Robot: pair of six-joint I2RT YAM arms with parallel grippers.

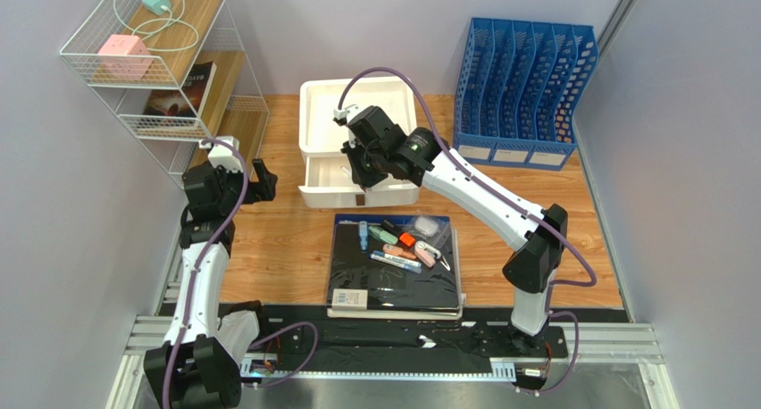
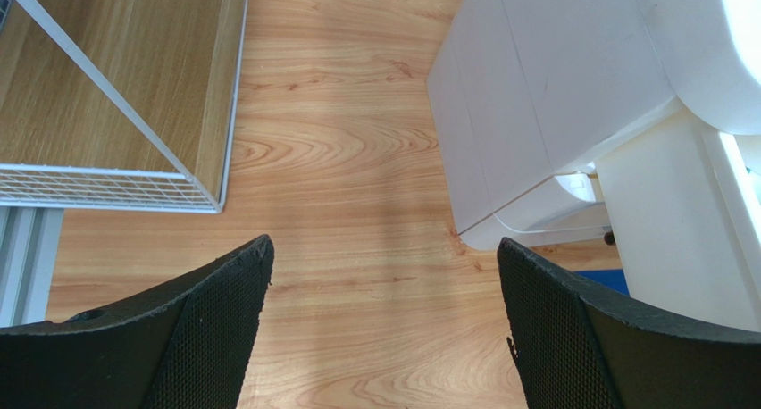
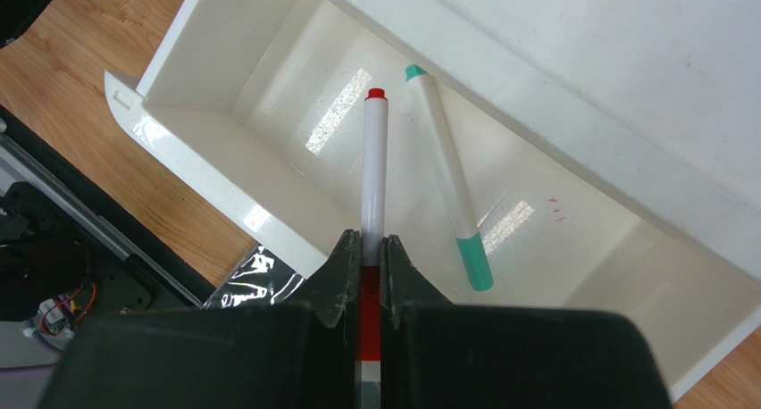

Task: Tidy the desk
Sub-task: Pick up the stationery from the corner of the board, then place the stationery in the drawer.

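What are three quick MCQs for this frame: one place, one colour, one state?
1. Where is the green marker?
A. in the drawer
B. on the shelf
C. in the file rack

2. Cap colour of the held marker in the right gripper?
A. blue
B. red
C. black

3. How is the left gripper?
A. shut on a pen
B. shut, empty
C. open, empty

Answers:
1 A: it lies on the drawer floor in the right wrist view.
2 B: its far tip is red.
3 C: its jaws stand wide apart over bare desk.
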